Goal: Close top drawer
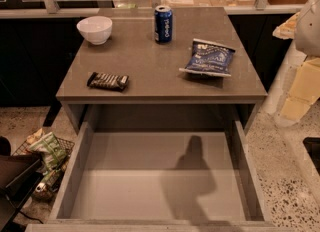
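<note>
- Top drawer (125,186) stands pulled far out from under the bench (150,51), toward the bottom of your view. Its plain grey inside is open to you, and its front edge runs along the lower border.
- A dark shadow (192,176) lies on the drawer floor, right of centre.
- On the bench you have a white bowl (94,29) at the back left and a blue soda can (163,24) upright near the back centre.
- A blue chip bag (207,57) lies flat to the right, and a dark wrapped candy bar (107,80) lies near the front left edge. All four sit apart from one another.
- The tool is just partly in your view, so you cannot tell whether it is open or closed. Only a pale section of it shows at the right edge.
- A wire basket (47,156) of snack packets sits on the speckled floor (290,176), just left of the drawer.
</note>
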`<action>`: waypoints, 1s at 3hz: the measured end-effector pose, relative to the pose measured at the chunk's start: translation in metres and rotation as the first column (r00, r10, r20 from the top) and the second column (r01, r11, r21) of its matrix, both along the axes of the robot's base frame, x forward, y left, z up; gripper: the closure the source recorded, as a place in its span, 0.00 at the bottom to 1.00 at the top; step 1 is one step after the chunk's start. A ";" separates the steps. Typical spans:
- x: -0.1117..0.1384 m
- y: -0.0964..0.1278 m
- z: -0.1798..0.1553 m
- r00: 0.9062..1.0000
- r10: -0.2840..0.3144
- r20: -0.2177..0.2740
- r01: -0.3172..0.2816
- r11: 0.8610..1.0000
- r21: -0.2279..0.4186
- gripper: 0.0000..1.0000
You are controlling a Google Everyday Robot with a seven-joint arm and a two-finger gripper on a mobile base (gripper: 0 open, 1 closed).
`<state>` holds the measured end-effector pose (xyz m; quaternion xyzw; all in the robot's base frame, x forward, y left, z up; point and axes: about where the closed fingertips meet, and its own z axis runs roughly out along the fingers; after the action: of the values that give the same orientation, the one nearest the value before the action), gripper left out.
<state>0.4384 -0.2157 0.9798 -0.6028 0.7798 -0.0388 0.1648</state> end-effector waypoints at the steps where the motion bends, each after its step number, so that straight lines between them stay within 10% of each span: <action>1: 0.000 0.000 0.000 1.000 0.000 0.000 0.000 1.000 0.000 0.00; 3: -0.037 -0.014 -0.045 0.998 -0.056 0.027 0.058 0.994 -0.095 0.00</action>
<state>0.4017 -0.2295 0.9347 -0.5869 0.7919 -0.0879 0.1441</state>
